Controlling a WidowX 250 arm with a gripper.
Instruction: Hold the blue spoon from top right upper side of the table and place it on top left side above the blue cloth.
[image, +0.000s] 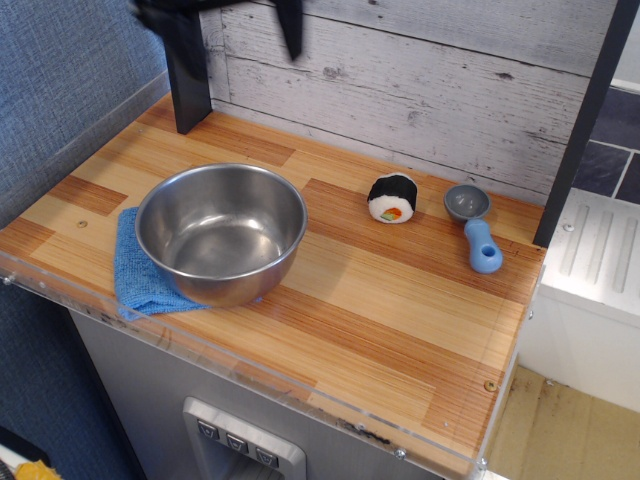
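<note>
The blue spoon lies at the back right of the table, grey bowl toward the wall, light-blue handle toward the front. The blue cloth lies at the front left, mostly under a steel bowl. My gripper is high at the top edge of the view, above the back left of the table, blurred by motion. Its two dark fingers stand wide apart and hold nothing. It is far to the left of the spoon.
A large steel bowl sits on the cloth at the left. A sushi toy stands just left of the spoon. Dark posts rise at the back left and at the right. A plank wall runs behind.
</note>
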